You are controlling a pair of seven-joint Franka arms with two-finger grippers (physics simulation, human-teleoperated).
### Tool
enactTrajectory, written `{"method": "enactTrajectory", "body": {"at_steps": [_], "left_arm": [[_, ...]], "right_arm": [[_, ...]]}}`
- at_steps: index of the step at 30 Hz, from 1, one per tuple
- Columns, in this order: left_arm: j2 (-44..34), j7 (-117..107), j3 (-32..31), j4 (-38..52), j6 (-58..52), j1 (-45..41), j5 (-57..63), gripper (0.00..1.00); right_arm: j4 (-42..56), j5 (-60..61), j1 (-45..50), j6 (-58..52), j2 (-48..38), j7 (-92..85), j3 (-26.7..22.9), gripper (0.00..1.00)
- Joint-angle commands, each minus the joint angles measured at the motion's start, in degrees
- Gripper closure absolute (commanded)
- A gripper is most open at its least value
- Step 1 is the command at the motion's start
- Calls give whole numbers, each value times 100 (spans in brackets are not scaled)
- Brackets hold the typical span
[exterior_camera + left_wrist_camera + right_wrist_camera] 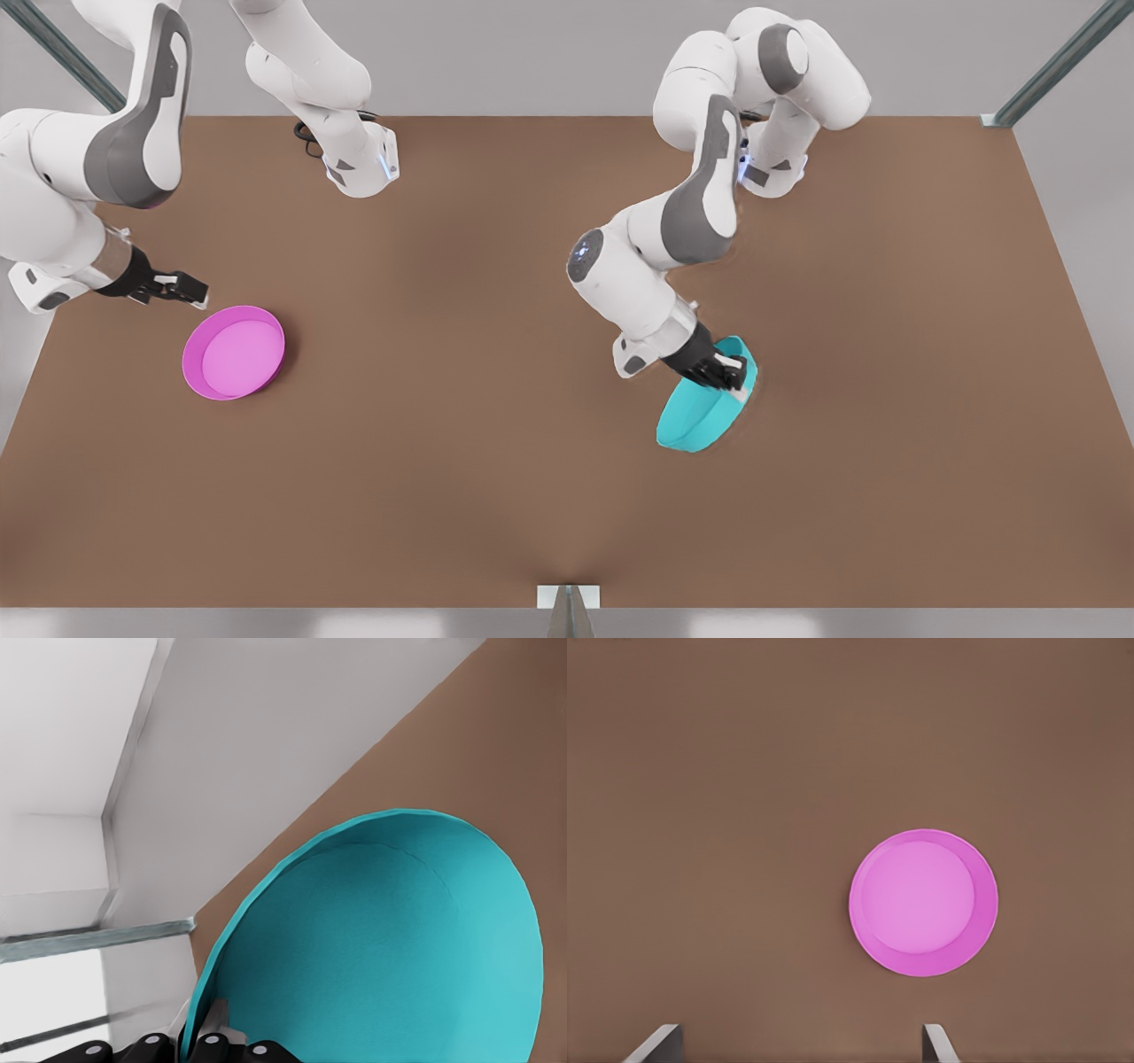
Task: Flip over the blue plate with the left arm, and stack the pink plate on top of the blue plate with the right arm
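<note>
The blue plate [700,421] is tipped up on its edge at the front view's right, its hollow side turned toward my left arm. My left gripper [731,372] is shut on its upper rim. In the left wrist view the blue plate [399,957] rises from the left gripper [213,1041], which clamps the rim. The pink plate [235,353] lies flat, hollow side up, at the front view's left. My right gripper [190,291] hovers just beyond its far rim. In the right wrist view the pink plate [923,902] lies ahead of the open right gripper [797,1045], whose fingertips [656,1041] stand wide apart.
The brown table [532,443] spreads wide and bare between the two plates. Both arm bases stand at the far edge. A small metal post [568,611] sits at the middle of the near edge, and frame struts [1054,66] rise at the far corners.
</note>
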Motion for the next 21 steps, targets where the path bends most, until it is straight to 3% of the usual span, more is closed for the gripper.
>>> {"method": "enactTrajectory", "body": {"at_steps": [1,3,5,7,13,21], "left_arm": [[358,-6804,205,-6,-214,-458,185,79],[676,-8011,-58,-313,-249,-925,1505,79],[606,-9672,-919,-1192,-320,-1277,3140,79],[553,-10779,-1596,-1535,-636,-1285,3993,79],[579,-12318,-2994,-1491,-1155,-1197,5004,79],[939,-13109,-3503,-1491,-1199,-855,5584,79]], "right_arm": [[3,7,56,-52,-5,-104,10,0],[3,24,12,-87,4,-140,10,0],[-6,103,-23,-131,13,-166,10,0],[-6,103,-32,-175,22,-166,10,0],[-50,209,-32,-210,48,-166,1,0],[-50,218,-14,-210,145,-131,19,0]]}}
